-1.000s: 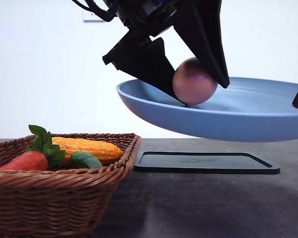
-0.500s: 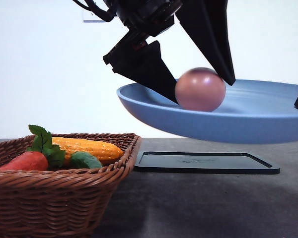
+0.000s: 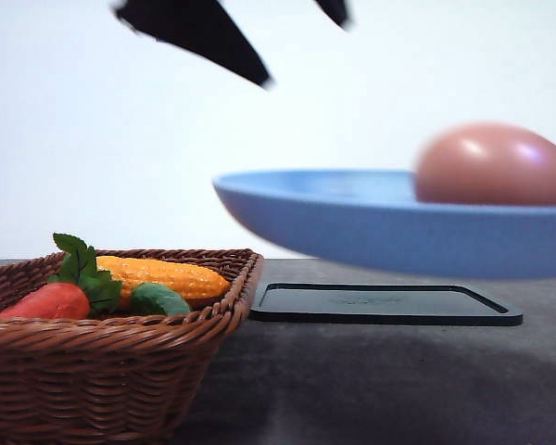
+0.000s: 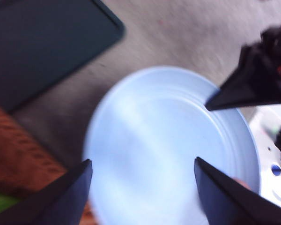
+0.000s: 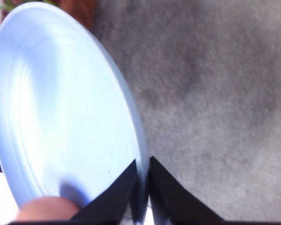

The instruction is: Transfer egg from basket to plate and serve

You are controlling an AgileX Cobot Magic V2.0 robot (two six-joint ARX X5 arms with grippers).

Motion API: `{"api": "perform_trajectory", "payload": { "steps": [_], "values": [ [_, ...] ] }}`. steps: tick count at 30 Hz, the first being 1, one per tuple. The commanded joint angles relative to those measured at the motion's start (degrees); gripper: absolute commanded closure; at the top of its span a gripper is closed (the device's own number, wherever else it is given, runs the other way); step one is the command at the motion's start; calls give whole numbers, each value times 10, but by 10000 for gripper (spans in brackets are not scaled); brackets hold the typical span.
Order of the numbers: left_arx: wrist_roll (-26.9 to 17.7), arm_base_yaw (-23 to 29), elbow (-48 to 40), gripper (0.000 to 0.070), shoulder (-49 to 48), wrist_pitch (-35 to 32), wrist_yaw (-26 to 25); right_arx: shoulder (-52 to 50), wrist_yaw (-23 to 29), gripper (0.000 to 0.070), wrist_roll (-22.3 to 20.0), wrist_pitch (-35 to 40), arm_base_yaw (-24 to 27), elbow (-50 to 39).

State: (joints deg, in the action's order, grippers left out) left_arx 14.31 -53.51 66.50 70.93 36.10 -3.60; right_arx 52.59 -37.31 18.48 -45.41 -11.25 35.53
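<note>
The pinkish-brown egg [image 3: 496, 167] lies loose on the blue plate [image 3: 352, 218], near its right side and blurred. The plate hangs level in the air above the table. My right gripper [image 5: 143, 164] is shut on the plate's rim [image 5: 61, 93], and the egg [image 5: 47, 210] rests close to it. High above the plate, my left gripper [image 3: 306, 51] stands open and holds nothing. The left wrist view looks down between its spread fingers [image 4: 141, 161] onto the plate [image 4: 154, 140], with the right gripper [image 4: 210, 105] at the rim. The wicker basket [image 3: 102, 371] sits at the front left.
The basket holds a red-orange vegetable with green leaves [image 3: 51, 301], a corn cob [image 3: 167, 276] and a green item [image 3: 159, 300]. A flat black tray [image 3: 380, 304] lies on the grey table under the raised plate, right of the basket.
My left gripper has let go of the egg and risen well above the plate. The egg has rolled right across the plate. The plate has sunk slightly.
</note>
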Motion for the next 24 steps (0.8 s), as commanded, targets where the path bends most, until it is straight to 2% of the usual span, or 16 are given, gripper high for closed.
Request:
{"api": "perform_trajectory", "payload": {
  "steps": [1, 9, 16, 24],
  "values": [
    [-8, 5, 7, 257, -29, 7, 19, 19, -7, 700, 8, 14, -2, 6],
    [-28, 50, 7, 257, -183, 63, 111, 142, -2, 700, -8, 75, 9, 41],
    [-28, 59, 7, 257, -294, 105, 186, 275, -2, 700, -29, 107, 53, 150],
    [-27, 59, 7, 257, -371, 112, 204, 438, -2, 700, -41, 106, 90, 315]
  ]
}}
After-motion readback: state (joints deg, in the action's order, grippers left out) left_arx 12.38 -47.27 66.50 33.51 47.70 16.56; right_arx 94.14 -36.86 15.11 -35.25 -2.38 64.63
